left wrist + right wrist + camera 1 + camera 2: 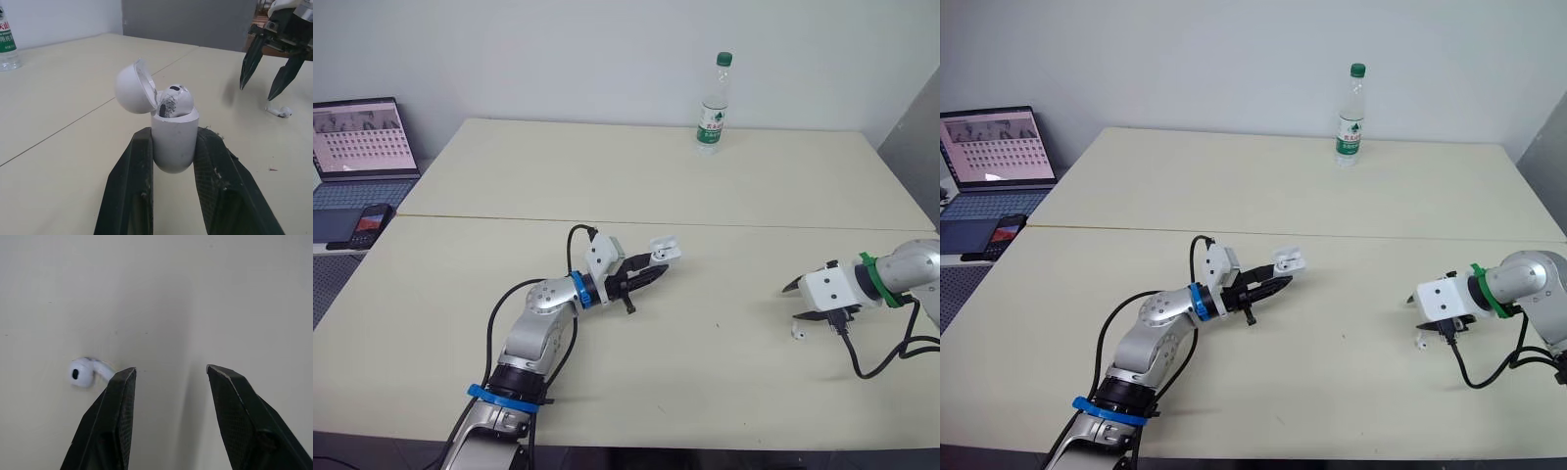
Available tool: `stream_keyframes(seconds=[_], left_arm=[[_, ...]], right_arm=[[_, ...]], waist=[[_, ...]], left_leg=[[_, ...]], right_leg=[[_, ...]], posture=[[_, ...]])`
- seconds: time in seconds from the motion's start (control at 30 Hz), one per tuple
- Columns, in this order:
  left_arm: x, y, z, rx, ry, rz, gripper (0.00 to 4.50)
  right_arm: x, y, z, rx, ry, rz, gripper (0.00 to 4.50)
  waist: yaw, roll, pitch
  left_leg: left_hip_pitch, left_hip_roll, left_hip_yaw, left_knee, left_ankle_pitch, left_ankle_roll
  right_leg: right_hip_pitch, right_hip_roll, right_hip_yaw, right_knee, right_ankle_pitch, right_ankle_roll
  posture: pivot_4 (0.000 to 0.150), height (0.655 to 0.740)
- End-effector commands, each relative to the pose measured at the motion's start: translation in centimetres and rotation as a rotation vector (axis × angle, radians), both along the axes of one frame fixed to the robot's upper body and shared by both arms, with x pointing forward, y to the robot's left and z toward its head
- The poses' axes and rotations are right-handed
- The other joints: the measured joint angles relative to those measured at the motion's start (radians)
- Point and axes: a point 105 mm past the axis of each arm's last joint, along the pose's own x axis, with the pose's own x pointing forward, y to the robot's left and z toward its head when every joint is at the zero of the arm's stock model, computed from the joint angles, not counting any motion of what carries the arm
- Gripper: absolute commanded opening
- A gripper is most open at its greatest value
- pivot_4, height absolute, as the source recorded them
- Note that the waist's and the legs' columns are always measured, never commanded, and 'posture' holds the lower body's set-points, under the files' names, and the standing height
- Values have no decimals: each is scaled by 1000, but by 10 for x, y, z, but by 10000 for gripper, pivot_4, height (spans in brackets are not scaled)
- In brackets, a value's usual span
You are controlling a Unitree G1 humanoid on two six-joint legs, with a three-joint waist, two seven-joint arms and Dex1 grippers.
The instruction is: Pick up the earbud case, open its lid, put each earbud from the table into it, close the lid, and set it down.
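Note:
My left gripper (658,271) is shut on the white earbud case (174,139), held just above the table's middle. The case's lid (133,87) is tipped back and one earbud (174,101) sits inside it. A second white earbud (84,372) lies on the table at the right, also visible as a small white speck (796,333). My right gripper (795,302) hangs open just above the table, its fingers (117,411) spread, with that earbud beside one fingertip rather than between the two.
A water bottle (713,104) stands at the table's far edge. A laptop (362,147) and a phone (373,222) rest on a side surface to the far left. A seam (705,224) runs across the tabletop.

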Motion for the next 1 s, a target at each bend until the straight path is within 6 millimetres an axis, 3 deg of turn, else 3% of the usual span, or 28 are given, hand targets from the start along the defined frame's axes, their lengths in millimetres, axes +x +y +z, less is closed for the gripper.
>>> stream_keyframes(seconds=[0.03, 0.33, 1.0], left_arm=[[-3, 0, 14, -19, -62, 3, 7661], [-2, 2, 16, -21, -66, 16, 7661], [-2, 4, 15, -19, -67, 24, 7661]], right_arm=[[5, 1, 2, -7, -28, 10, 23584], [8, -13, -11, -85, -9, 4, 23584], [-10, -18, -17, -105, 76, 13, 23584]], waist=[[0, 0, 0], [0, 0, 0], [0, 0, 0]], left_leg=[[0, 0, 0, 0, 0, 0], [0, -1, 1, 0, 0, 0], [0, 0, 0, 0, 0, 0]], right_leg=[[0, 0, 0, 0, 0, 0], [0, -1, 0, 0, 0, 0], [0, -1, 0, 0, 0, 0]], posture=[[1500, 7362], [1500, 7362], [1500, 7362]])
